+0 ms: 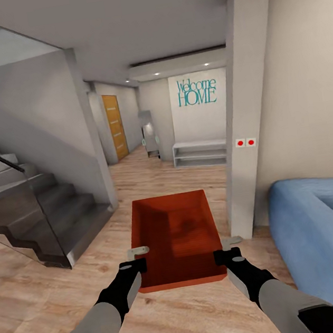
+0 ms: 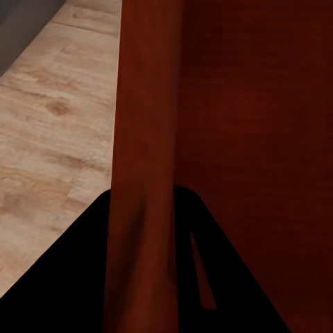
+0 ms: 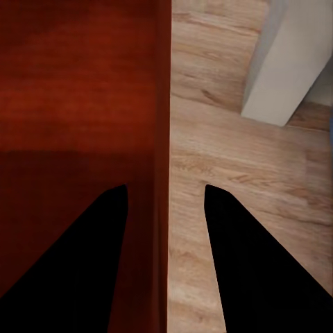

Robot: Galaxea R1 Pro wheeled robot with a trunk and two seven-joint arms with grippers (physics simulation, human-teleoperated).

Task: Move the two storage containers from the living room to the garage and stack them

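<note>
One orange-red storage container [image 1: 176, 234] hangs level in front of me above the light wood-plank floor [image 1: 172, 315] of the living room, its open top facing up. My left gripper [image 1: 137, 259] is shut on its left wall near the front corner. In the left wrist view the thin red wall [image 2: 139, 139] runs between the dark fingers [image 2: 69, 277]. My right gripper [image 1: 227, 248] is open astride the right wall. In the right wrist view that wall's edge [image 3: 163, 139] lies between the two fingers [image 3: 257, 263], with the bin's inside [image 3: 76, 104] to one side.
A dark staircase with a glass rail [image 1: 35, 218] rises at the left. A white pillar [image 1: 245, 122] stands just right of the container, with a blue sofa [image 1: 320, 229] beyond it. Ahead, a hallway leads to a white shelf [image 1: 199, 153] and an orange-wood door [image 1: 114, 126].
</note>
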